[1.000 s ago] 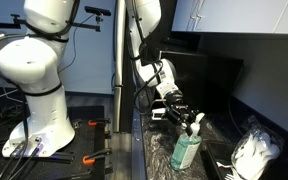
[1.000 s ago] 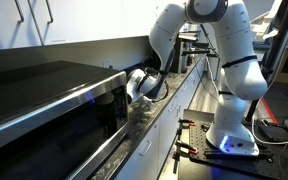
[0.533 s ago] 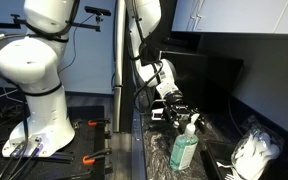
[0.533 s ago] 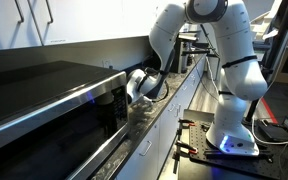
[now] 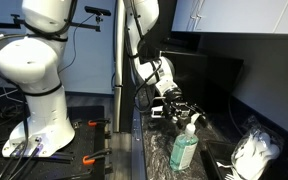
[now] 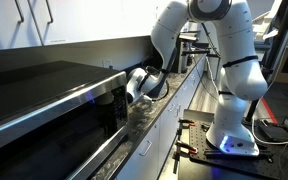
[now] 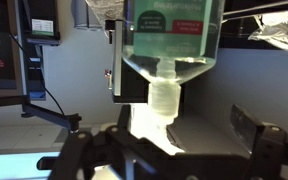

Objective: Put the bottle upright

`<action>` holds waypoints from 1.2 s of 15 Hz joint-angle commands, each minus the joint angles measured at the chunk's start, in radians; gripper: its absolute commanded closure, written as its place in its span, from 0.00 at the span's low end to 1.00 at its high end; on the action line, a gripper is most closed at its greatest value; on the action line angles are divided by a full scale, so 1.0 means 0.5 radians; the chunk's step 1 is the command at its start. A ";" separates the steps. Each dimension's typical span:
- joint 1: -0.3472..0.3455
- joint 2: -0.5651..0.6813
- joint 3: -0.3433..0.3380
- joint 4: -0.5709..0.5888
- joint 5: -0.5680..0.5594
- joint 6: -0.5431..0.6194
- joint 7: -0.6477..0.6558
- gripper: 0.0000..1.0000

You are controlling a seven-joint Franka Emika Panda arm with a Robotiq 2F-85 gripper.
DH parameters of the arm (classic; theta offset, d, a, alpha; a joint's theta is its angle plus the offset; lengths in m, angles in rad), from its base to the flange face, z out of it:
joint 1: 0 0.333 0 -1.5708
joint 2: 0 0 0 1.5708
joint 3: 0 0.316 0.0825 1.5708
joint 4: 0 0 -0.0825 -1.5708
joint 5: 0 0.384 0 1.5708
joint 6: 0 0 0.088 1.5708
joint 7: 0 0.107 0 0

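Observation:
In an exterior view a clear bottle (image 5: 187,150) of green liquid with a white pump top stands upright on the dark counter (image 5: 152,150). My gripper (image 5: 184,112) is level with the pump top, its fingers spread on either side without touching it. The wrist view is upside down: the bottle (image 7: 172,40) fills the top and its white neck (image 7: 164,98) points down between the jaws. My gripper (image 7: 174,132) is open, with one dark finger (image 7: 247,126) well clear of the neck. In the exterior view from the far side, the gripper (image 6: 136,90) is partly hidden and the bottle does not show.
A crumpled white plastic bag (image 5: 254,152) lies on the counter just beyond the bottle. A dark microwave stands close behind. My own white robot arm (image 5: 34,70) stands on a black plate beside the counter. A vertical pole (image 5: 117,90) rises at the counter's edge.
The gripper has opened and let go of the bottle's neck. The bottle stays upright in the same spot. The arm has barely moved.

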 commanded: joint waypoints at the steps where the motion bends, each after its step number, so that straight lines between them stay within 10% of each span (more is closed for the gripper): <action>1: 0.016 -0.180 0.040 -0.069 -0.089 0.010 -0.061 0.00; 18: 0.007 -0.916 0.014 -0.322 -0.255 0.138 -0.156 0.00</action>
